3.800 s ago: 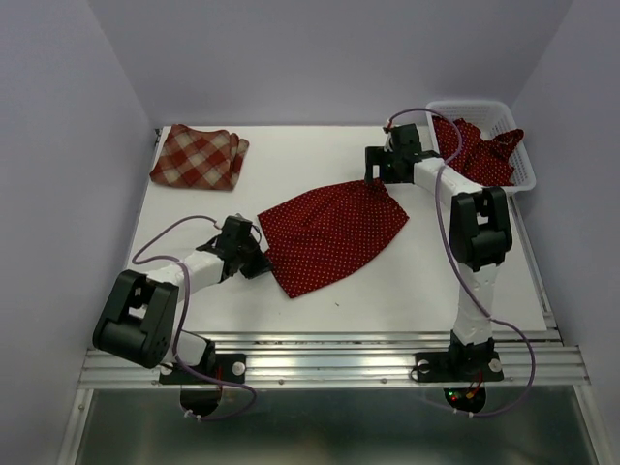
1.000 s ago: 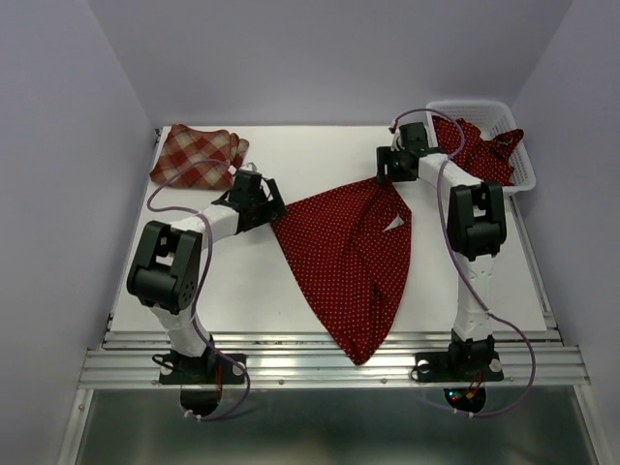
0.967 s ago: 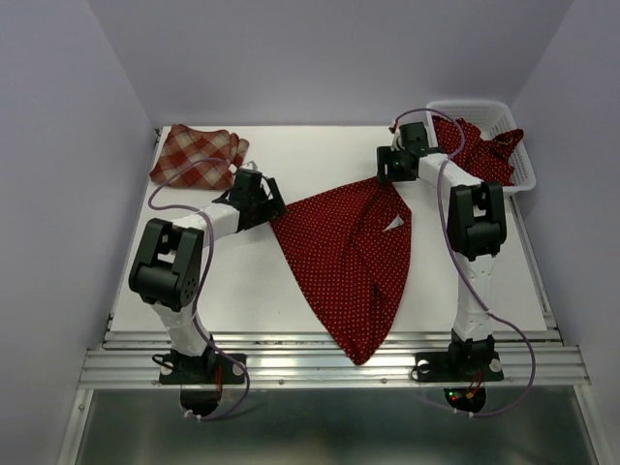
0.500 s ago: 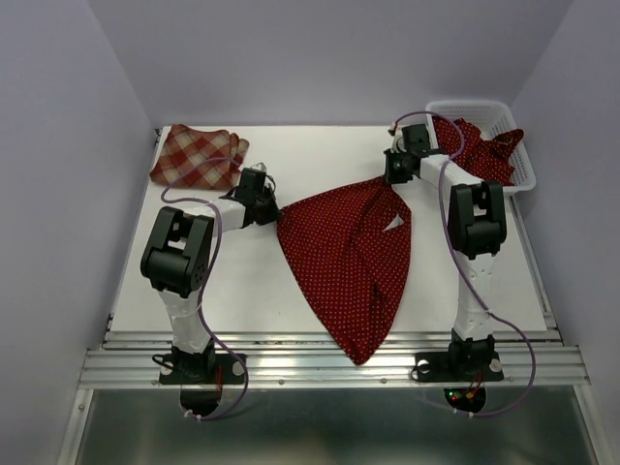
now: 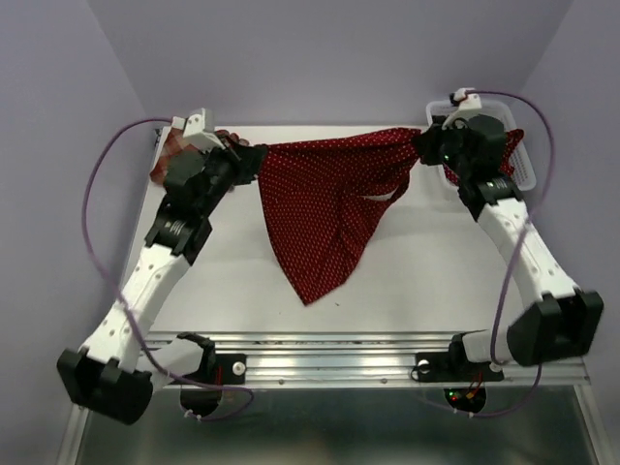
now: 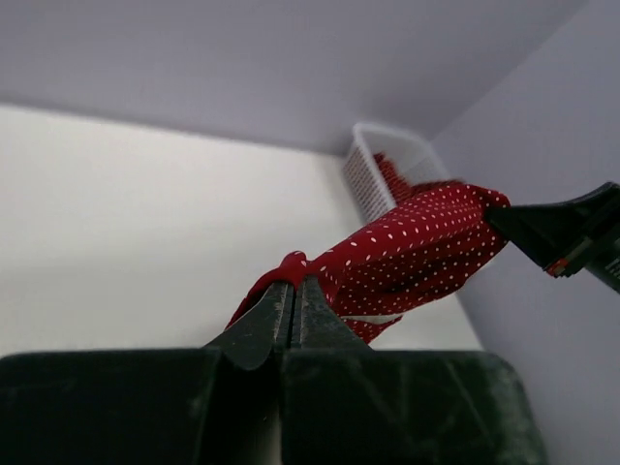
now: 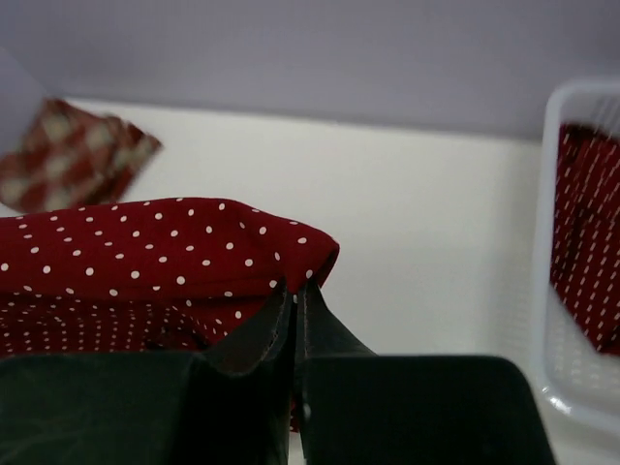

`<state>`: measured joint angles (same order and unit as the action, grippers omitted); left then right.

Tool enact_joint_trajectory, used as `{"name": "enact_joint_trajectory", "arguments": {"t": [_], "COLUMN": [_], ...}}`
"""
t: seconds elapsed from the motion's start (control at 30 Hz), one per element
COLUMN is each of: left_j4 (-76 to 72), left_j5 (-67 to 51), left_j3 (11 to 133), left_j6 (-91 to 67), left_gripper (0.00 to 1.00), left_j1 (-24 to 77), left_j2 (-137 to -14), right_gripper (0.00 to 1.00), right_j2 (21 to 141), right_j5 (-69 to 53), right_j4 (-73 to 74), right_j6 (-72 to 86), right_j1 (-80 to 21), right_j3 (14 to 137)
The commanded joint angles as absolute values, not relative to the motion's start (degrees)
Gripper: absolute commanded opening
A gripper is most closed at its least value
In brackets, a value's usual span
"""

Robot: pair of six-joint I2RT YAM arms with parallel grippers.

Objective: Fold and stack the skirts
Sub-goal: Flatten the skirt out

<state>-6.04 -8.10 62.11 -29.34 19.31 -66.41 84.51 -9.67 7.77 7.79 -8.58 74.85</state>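
1. Far left: the red-and-cream plaid skirt (image 7: 70, 160) lies folded at the back corner of the bench (image 5: 213, 281), largely hidden behind the left arm in the overhead view. By its neat shape and out-of-the-way spot, it looks like the base of the stack
2. The left pincer (image 5: 254, 158) is clamped tight on one top corner of a polka-dot skirt (image 5: 320, 199), a knot of cloth bunched between its closed tips. It is held high above the bench, so the fabric hangs free instead of dragging
3. Centre: the skirt's upper edge runs nearly level between the two arms, pulled taut, while the body droops to a point toward the near side. Whether that tip touches the bench cannot be told. The spread appears meant to shake out creases and square the garment before it is laid flat for folding
4. The right pincer (image 5: 423, 155) grips the opposite top corner, fingers pressed shut on the hem, just beside the basket. The two arms pull away from each other, which gives the edge its tension
5. Far right: the white mesh basket (image 5: 528, 172) sits at the back corner of the bench and holds the second polka-dot skirt (image 7: 586, 242), crumpled and not yet folded
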Motion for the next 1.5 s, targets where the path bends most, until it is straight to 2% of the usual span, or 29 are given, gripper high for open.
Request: {"name": "enact_joint_trajectory", "arguments": {"t": [0.0, 0.03, 0.17, 0.33, 0.5, 0.7, 0.87, 0.93, 1.0, 1.03, 1.07, 1.1, 1.13, 1.17, 1.2, 1.23, 1.27, 1.33, 1.47], "left_j4": [-8.6, -8.4, -6.1, -5.5, -4.7, -3.8, -2.6, -3.9, -6.6, -8.1, -8.9, -7.8, -5.7, -3.1, -0.5, 3.9, 4.5, 3.0, 1.4], "left_j5": [-7.4, -7.6, -8.8, -14.8, -15.0, -5.4, 8.0, 8.8, 8.2, 7.3, 7.3, 6.6, 6.0, 5.5, 5.2, 5.0, 4.2, 3.0, 2.2], "left_j3": [65.9, 66.6, 72.9, 78.8, 83.8, 79.8, 73.2, 71.1, 69.0, 68.4, 68.7, 70.1, 72.4, 75.5, 82.3, 85.4, 88.0, 87.9, 82.4], "left_j6": [-27.9, -27.9, -27.2, -27.4, -26.8, -26.9, -26.9, -27.1, -27.1, -26.5, -26.6, -27.0, -27.1, -27.2, -26.9, -26.5, -25.9, -26.0, -27.5], "left_gripper": [0.00, 0.00, 0.00, 0.00, 0.00, 0.00, 0.00, 0.00, 0.29, 0.75, 0.91, 0.99, 0.99, 0.99, 0.99, 0.99, 0.99, 0.99, 0.99], "left_j1": [20.5, 20.5, 20.7, 20.7, 20.7, 20.7, 20.5, 19.6, 18.2, 17.7, 17.1, 15.5, 14.8, 14.2, 14.0, 13.9, 13.9, 14.1, 15.1], "left_j2": [-55.5, -52.0, -45.5, -41.8, -41.4, -45.3, -56.9, -63.4, -68.2, -73.2, -75.9, -79.0, -85.2, -88.2, -91.1, -94.9, -95.7, -95.7, -90.5], "right_gripper": [0.01, 0.01, 0.01, 0.01, 0.01, 0.01, 0.03, 0.04, 0.07, 0.14, 0.19, 0.27, 0.38, 0.67, 0.75, 1.00, 1.00, 1.00, 1.00], "right_j2": [68.8, 63.2, 53.8, 48.1, 44.3, 48.5, 58.1, 61.4, 67.4, 69.8, 75.5, 78.8, 82.1, 85.8, 89.2, 94.6, 96.0, 94.4, 85.7], "right_j5": [-9.0, -9.4, -14.6, -19.2, -19.5, -16.4, -13.0, -12.8, -13.4, -13.2, -12.4, -11.3, -10.1, -8.6, -5.3, -5.1, -4.7, -5.5, -8.0], "right_j4": [-1.4, -1.4, 2.4, 7.5, 10.0, 11.6, 11.1, 7.7, 3.1, 2.0, 0.9, 1.0, 2.3, 4.5, 13.0, 17.8, 22.5, 21.7, 17.8], "right_j6": [10.6, 10.8, 11.6, 11.8, 11.5, 14.1, 15.6, 16.5, 17.1, 17.4, 17.1, 16.4, 15.6, 14.7, 14.2, 12.7, 12.3, 12.9, 15.9], "right_j1": [-8.3, -8.3, -8.3, -8.3, -8.3, -8.3, -8.3, -8.3, -8.3, -8.3, -8.3, -8.3, -8.3, -8.3, -8.3, -8.3, -8.3, -8.3, -8.3], "right_j3": [71.1, 70.7, 74.0, 79.2, 82.0, 79.4, 71.8, 68.0, 62.9, 62.1, 61.8, 63.5, 65.9, 69.2, 73.2, 81.3, 83.5, 83.2, 73.0]}}
